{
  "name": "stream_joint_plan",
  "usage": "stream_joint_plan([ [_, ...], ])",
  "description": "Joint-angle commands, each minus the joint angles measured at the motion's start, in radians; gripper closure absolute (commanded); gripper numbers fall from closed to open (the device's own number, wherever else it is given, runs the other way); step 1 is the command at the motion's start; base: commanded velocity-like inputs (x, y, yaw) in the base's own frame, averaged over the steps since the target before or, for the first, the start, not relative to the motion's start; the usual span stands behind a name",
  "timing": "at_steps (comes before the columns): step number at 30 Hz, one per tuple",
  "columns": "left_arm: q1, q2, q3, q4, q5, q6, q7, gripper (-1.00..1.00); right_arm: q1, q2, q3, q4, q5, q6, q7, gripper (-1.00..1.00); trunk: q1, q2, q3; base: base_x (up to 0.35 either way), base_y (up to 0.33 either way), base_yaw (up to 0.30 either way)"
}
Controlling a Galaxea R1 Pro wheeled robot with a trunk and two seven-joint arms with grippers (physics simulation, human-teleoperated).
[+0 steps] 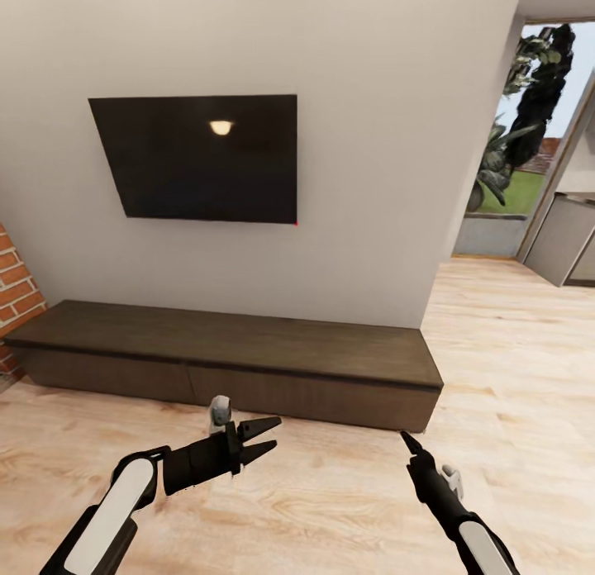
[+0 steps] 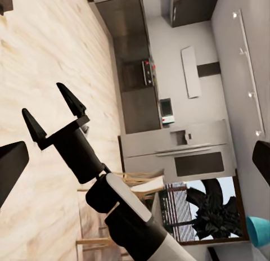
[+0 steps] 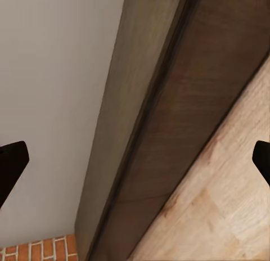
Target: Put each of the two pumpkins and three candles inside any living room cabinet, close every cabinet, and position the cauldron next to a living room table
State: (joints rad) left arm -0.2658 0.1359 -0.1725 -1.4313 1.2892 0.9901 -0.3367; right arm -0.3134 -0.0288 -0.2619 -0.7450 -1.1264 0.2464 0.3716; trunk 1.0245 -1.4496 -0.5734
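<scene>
Both arms reach forward and low. The left gripper (image 1: 266,441) is spread open, empty. The right gripper (image 1: 407,439) points ahead with its fingers apart.

Head camera looks forward and down at the cabinet (image 1: 248,368) from nearby. Right wrist camera views the same cabinet (image 3: 169,120) closer. Left wrist camera faces sideways toward the right gripper (image 2: 53,115).

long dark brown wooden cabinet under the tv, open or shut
Shut: the long dark brown wooden cabinet shows flat fronts flush along its face, no drawer pulled out.
</scene>
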Motion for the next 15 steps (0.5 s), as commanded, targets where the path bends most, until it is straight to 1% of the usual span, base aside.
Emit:
stream_joint_plan([
  [1,-0.001,0.001,-0.001,0.000,-0.005,0.001,-0.007,-1.00,-0.001,0.001,-0.004,0.000,-0.009,0.008,0.005,-1.00,0.001,0.000,-0.001,0.332,0.000,0.000],
  [5,-0.001,0.001,-0.002,0.000,-0.004,0.001,-0.007,-1.00,0.000,0.001,-0.010,0.001,-0.010,0.006,0.017,-1.00,0.001,0.000,-0.001,0.336,0.000,0.000],
  [8,-0.001,0.000,-0.003,0.000,-0.003,0.001,-0.007,-1.00,0.000,0.002,-0.040,0.002,-0.011,0.005,0.020,-1.00,0.001,0.000,-0.001,0.338,0.000,0.000],
  [13,-0.001,-0.001,-0.004,0.000,-0.002,0.001,-0.007,-1.00,0.000,0.004,-0.146,0.006,-0.012,0.007,0.038,-1.00,0.001,0.000,-0.001,0.318,0.000,0.000],
  [15,-0.001,-0.002,-0.007,0.000,-0.002,0.001,-0.006,-1.00,0.000,0.002,-0.173,0.017,-0.012,0.010,0.051,-1.00,0.001,0.000,-0.001,0.210,0.000,0.000],
])
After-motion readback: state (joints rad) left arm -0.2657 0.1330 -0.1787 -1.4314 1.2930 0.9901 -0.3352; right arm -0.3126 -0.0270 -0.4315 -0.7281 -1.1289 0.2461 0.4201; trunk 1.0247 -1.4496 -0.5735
